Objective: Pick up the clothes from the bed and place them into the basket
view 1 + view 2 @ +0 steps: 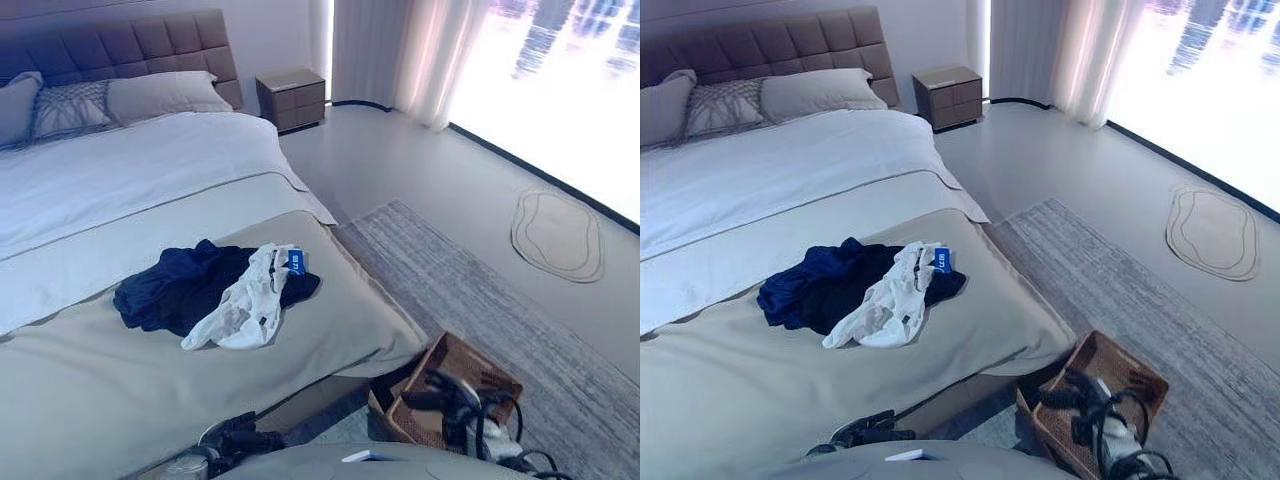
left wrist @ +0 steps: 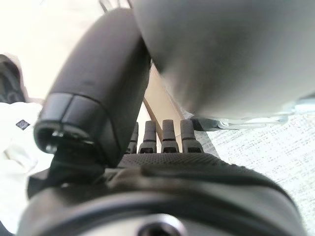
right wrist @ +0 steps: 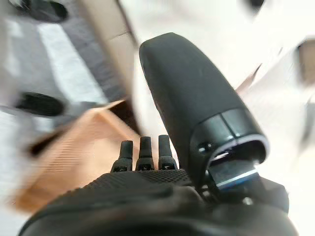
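Observation:
A dark navy garment (image 1: 165, 290) and a white garment (image 1: 245, 308) lie bunched together on the beige cover near the foot of the bed (image 1: 120, 390). The white one lies partly over the navy one. A brown wicker basket (image 1: 487, 372) stands on the rug beside the bed's foot corner. My left hand (image 1: 240, 437) hangs low at the bed's front edge, short of the clothes; its fingers (image 2: 167, 135) are straight and it holds nothing. My right hand (image 1: 440, 388) hangs over the basket with straight fingers (image 3: 142, 151), empty. The basket also shows in the right wrist view (image 3: 74, 147).
Pillows (image 1: 165, 95) and a padded headboard stand at the bed's far end. A nightstand (image 1: 292, 98) stands beside it. A grey rug (image 1: 480, 280) covers the floor right of the bed, with a small oval mat (image 1: 557, 232) and curtains (image 1: 420, 50) by the window.

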Robot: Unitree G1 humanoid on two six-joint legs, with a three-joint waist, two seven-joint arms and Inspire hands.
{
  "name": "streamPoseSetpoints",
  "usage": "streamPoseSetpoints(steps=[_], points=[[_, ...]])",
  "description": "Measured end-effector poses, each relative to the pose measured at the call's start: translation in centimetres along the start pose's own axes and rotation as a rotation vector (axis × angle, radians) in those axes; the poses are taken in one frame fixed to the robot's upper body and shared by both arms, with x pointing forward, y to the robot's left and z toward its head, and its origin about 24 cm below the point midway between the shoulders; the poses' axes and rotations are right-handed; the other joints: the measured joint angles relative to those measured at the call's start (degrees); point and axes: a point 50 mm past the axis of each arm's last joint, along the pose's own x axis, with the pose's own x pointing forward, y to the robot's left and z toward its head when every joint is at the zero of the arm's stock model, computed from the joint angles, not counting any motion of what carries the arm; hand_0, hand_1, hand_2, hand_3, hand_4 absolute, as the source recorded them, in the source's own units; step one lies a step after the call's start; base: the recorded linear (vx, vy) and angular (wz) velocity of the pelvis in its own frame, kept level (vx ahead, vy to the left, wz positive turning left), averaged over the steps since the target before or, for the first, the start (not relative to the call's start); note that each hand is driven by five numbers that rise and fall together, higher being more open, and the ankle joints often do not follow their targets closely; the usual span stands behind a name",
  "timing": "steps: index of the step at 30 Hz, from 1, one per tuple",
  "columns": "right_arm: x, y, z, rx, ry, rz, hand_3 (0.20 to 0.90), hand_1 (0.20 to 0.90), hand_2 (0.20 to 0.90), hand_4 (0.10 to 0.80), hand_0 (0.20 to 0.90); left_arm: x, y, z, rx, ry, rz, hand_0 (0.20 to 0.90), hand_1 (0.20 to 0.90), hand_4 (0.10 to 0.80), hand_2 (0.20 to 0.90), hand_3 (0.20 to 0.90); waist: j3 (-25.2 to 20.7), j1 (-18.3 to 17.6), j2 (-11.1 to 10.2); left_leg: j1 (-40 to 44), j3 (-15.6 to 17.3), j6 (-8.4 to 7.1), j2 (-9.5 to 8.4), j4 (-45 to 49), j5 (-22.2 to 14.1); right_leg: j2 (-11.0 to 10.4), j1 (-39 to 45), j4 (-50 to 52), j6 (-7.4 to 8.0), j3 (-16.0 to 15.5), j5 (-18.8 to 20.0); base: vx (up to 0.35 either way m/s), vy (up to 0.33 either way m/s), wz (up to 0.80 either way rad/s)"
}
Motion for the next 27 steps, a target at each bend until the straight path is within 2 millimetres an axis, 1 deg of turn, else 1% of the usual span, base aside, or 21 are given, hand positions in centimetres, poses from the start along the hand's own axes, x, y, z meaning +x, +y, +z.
streamPoseSetpoints(steps=[1, 2, 3, 4, 5, 6, 7, 8, 9, 10, 11, 12, 14, 15, 16, 19, 22, 23, 24, 26, 27], points=[[0.1, 0.0, 0.7, -0.027, -0.025, 0.004, 0.900, 0.900, 0.900, 0.800, 0.900, 0.0, 0.0, 0.1, -0.001, -0.004, 0.000, 0.900, 0.900, 0.800, 0.900, 0.900, 0.05, 0.16, -0.04, -0.09, -0.25, 0.07, -0.03, 0.02, 0.18, -0.11, 0.00, 0.00, 0.00, -0.31, 0.00, 0.008, 0.091, 0.31], [0.4, 0.0, 2.2, -0.093, -0.080, 0.008, 0.900, 0.900, 0.900, 0.800, 0.900, 0.1, -0.1, 0.6, 0.003, -0.026, -0.004, 0.900, 0.900, 0.800, 0.900, 0.900, 0.08, 1.07, -0.18, -0.64, -1.07, 0.18, -0.17, 0.02, 0.40, -0.40, -0.03, 0.01, -0.01, -1.13, -0.01, -0.005, 0.080, 0.33], [0.4, -0.2, 3.6, -0.183, -0.130, 0.009, 0.900, 0.900, 0.900, 0.800, 0.900, 0.1, -0.2, 0.5, 0.010, -0.029, -0.010, 0.900, 0.900, 0.800, 0.900, 0.900, 0.21, 2.62, -0.39, -1.49, -1.94, 0.11, -0.41, 0.07, 0.58, -0.39, -0.25, 0.15, 0.23, -2.30, 0.13, -0.027, 0.118, 0.51], [0.5, -0.5, 5.2, -0.303, -0.183, 0.004, 0.900, 0.900, 0.900, 0.800, 0.900, 0.1, -0.3, 1.0, 0.026, -0.047, -0.016, 0.900, 0.900, 0.800, 0.900, 0.900, 0.44, 3.90, -0.70, -2.88, -3.18, 0.19, -0.80, 0.24, 1.23, -0.79, -0.79, 0.18, 0.26, -3.40, 0.15, -0.040, 0.077, 0.47], [0.6, -0.7, 6.1, -0.349, -0.204, -0.008, 0.900, 0.900, 0.900, 0.800, 0.900, 0.1, -0.3, 1.1, 0.027, -0.052, -0.017, 0.900, 0.900, 0.800, 0.900, 0.900, 0.51, 4.37, -0.80, -3.75, -3.66, 0.21, -0.97, 0.62, 1.55, -0.81, -1.21, 0.27, 0.28, -4.11, 0.16, -0.062, 0.057, 0.51], [0.8, -1.2, 8.0, -0.456, -0.239, -0.040, 0.900, 0.900, 0.900, 0.800, 0.900, 0.2, -0.5, 1.9, 0.038, -0.079, -0.025, 0.900, 0.900, 0.800, 0.900, 0.900, 0.96, 5.52, -0.69, -5.86, -4.88, -0.09, -1.37, 2.22, 1.87, -0.88, -2.12, 0.30, 0.00, -5.02, 0.39, -0.108, 0.002, 0.69], [0.9, -1.7, 10.4, -0.531, -0.293, -0.086, 0.900, 0.900, 0.900, 0.800, 0.900, 0.4, -0.5, 3.1, 0.048, -0.110, -0.028, 0.900, 0.900, 0.800, 0.900, 0.900, 2.33, 6.29, -0.83, -7.76, -6.92, -0.17, -1.95, 3.40, 2.37, -1.08, -2.48, 0.31, -0.01, -6.75, 0.37, -0.167, -0.027, 0.69], [0.9, -1.7, 11.4, -0.557, -0.318, -0.105, 0.900, 0.900, 0.900, 0.800, 0.900, 0.4, -0.6, 3.5, 0.058, -0.117, -0.031, 0.900, 0.900, 0.800, 0.900, 0.900, 2.77, 6.48, -0.97, -8.53, -7.43, -0.19, -2.08, 3.57, 2.44, -1.06, -2.85, 0.38, -0.02, -7.30, 0.38, -0.204, -0.046, 0.75], [0.8, -1.8, 15.4, -0.648, -0.396, -0.170, 0.900, 0.900, 0.900, 0.800, 0.900, 0.5, -0.3, 5.0, 0.073, -0.152, -0.029, 0.900, 0.900, 0.800, 0.900, 0.900, 4.98, 8.34, -1.21, -12.46, -9.22, -1.00, -2.24, 5.89, 3.17, -0.96, -5.19, 1.49, 0.08, -8.74, 0.31, -0.184, -0.045, 0.57], [0.5, -2.2, 18.4, -0.708, -0.450, -0.224, 0.900, 0.900, 0.900, 0.800, 0.900, 0.6, -0.2, 7.0, 0.102, -0.196, -0.032, 0.900, 0.900, 0.800, 0.900, 0.900, 7.44, 8.97, -1.36, -14.84, -10.24, -1.12, -2.21, 7.80, 3.24, -0.63, -6.35, 1.80, 0.25, -9.40, 0.17, -0.145, -0.018, 0.69], [-0.1, -2.6, 21.3, -0.725, -0.511, -0.285, 0.900, 0.900, 0.900, 0.800, 0.900, 0.6, -0.1, 8.6, 0.120, -0.236, -0.028, 0.900, 0.900, 0.800, 0.900, 0.900, 9.62, 10.23, -1.26, -16.83, -11.49, -1.66, -1.96, 8.25, 3.62, -0.18, -7.59, 2.07, 0.22, -10.40, 0.14, -0.123, -0.001, 0.61], [-0.8, -3.0, 23.7, -0.732, -0.570, -0.342, 0.900, 0.900, 0.900, 0.800, 0.900, 0.4, 0.0, 9.8, 0.121, -0.271, -0.029, 0.900, 0.900, 0.800, 0.900, 0.900, 11.63, 11.39, -1.32, -18.08, -12.44, -1.70, -1.77, 8.21, 3.93, 0.08, -8.74, 2.71, 0.16, -10.94, 0.12, -0.097, 0.023, 0.48], [-2.0, -3.2, 27.0, -0.744, -0.653, -0.425, 0.900, 0.900, 0.900, 0.800, 0.900, 0.2, -0.2, 11.3, 0.106, -0.335, -0.044, 0.900, 0.900, 0.800, 0.900, 0.900, 14.70, 13.66, -1.10, -19.67, -13.58, -1.77, -1.89, 8.40, 4.35, -0.09, -10.14, 4.18, -0.37, -12.11, -0.45, -0.064, 0.044, 0.31], [-2.3, -3.3, 27.8, -0.740, -0.675, -0.446, 0.900, 0.900, 0.900, 0.800, 0.900, 0.1, -0.2, 11.8, 0.104, -0.352, -0.046, 0.900, 0.900, 0.800, 0.900, 0.900, 15.58, 14.55, -1.09, -20.19, -13.85, -1.80, -2.02, 8.67, 4.38, -0.26, -10.68, 4.84, -0.36, -12.29, -0.76, 0.014, 0.042, 0.27], [-3.2, -3.4, 29.8, -0.729, -0.728, -0.499, 0.900, 0.900, 0.900, 0.800, 0.900, -0.1, -0.1, 12.9, 0.105, -0.388, -0.043, 0.900, 0.900, 0.800, 0.900, 0.900, 17.56, 15.31, -1.08, -21.80, -14.45, -1.91, -2.26, 9.73, 4.37, -0.63, -12.00, 6.03, -0.40, -12.93, -1.31, 0.027, 0.053, 0.25], [-5.0, -3.5, 32.7, -0.730, -0.813, -0.610, 0.900, 0.900, 0.900, 0.800, 0.900, -0.5, 0.8, 14.3, 0.109, -0.425, -0.018, 0.900, 0.900, 0.800, 0.900, 0.900, 21.65, 17.22, -1.57, -25.09, -15.65, -2.26, -3.25, 11.05, 4.01, -2.00, -15.23, 9.36, -0.43, -13.78, -2.03, -0.031, 0.110, 0.26], [-6.7, -3.7, 35.3, -0.739, -0.856, -0.690, 0.900, 0.900, 0.900, 0.800, 0.900, -0.7, 1.6, 14.5, 0.098, -0.435, 0.002, 0.900, 0.900, 0.800, 0.900, 0.900, 24.96, 17.75, -1.92, -29.83, -16.06, -1.78, -4.79, 14.24, 3.45, -4.21, -20.25, 14.29, 0.00, -13.92, -3.28, -0.075, 0.142, 0.13], [-7.1, -3.9, 35.9, -0.753, -0.852, -0.716, 0.900, 0.900, 0.900, 0.800, 0.900, -0.7, 1.7, 14.6, 0.078, -0.443, 0.002, 0.900, 0.900, 0.800, 0.900, 0.900, 26.16, 17.93, -1.85, -31.19, -16.18, -1.77, -5.32, 15.07, 3.46, -4.99, -21.67, 15.66, 0.08, -13.86, -3.40, -0.084, 0.114, 0.17], [-7.2, -4.2, 36.1, -0.765, -0.830, -0.735, 0.900, 0.900, 0.900, 0.800, 0.900, -0.7, 1.7, 14.6, 0.060, -0.445, 0.002, 0.900, 0.900, 0.800, 0.900, 0.900, 26.48, 18.22, -1.86, -32.68, -16.64, -1.77, -5.80, 15.97, 3.46, -5.68, -23.10, 16.83, 0.34, -13.73, -3.59, -0.090, 0.103, 0.27], [-7.0, -5.0, 36.0, -0.768, -0.770, -0.767, 0.900, 0.900, 0.900, 0.800, 0.900, -0.8, 1.7, 14.7, 0.030, -0.465, -0.001, 0.900, 0.900, 0.800, 0.900, 0.900, 26.51, 18.51, -1.90, -34.84, -17.56, -1.69, -6.74, 16.51, 3.52, -6.71, -25.01, 18.26, 0.74, -13.35, -3.96, -0.067, 0.081, 0.30], [-7.1, -5.6, 36.3, -0.768, -0.727, -0.789, 0.900, 0.900, 0.900, 0.800, 0.900, -1.0, 1.7, 15.0, 0.010, -0.495, -0.005, 0.900, 0.900, 0.800, 0.900, 0.900, 26.52, 18.98, -1.89, -36.37, -17.82, -1.73, -7.28, 17.24, 3.48, -7.25, -26.38, 19.15, 0.92, -13.25, -4.09, -0.034, 0.046, 0.19]])
